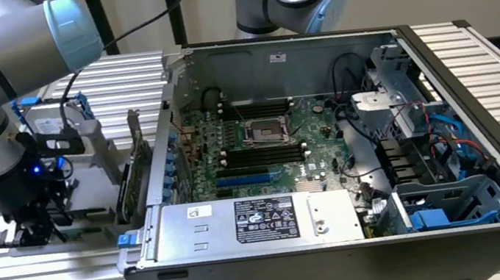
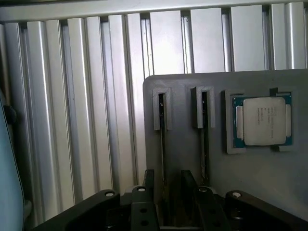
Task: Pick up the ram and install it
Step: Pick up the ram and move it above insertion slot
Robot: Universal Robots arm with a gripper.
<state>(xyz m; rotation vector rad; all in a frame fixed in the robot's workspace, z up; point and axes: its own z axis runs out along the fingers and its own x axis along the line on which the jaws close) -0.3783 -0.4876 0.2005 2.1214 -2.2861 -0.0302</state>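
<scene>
Ribbed table was bare metal w/ satin sheen. The tray was smooth matt grey plastic. The processor had a semi-gloss metal lid. The gripper looked matt black. The computer case was dull grey sheet metal; power supply bare metal w/ paper label.

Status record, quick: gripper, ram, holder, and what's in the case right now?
gripper: open, low over the holder, jaws on either side of one slot
ram: thin stick on edge in that slot, not yet gripped
second slot: nearer the processor, seems to hold another stick
processor: flat in its pocket on the holder
table: slatted metal, carries the holder
computer case: open, to the exterior view's right of the holder
memory slots: black, exposed on the motherboard
</scene>
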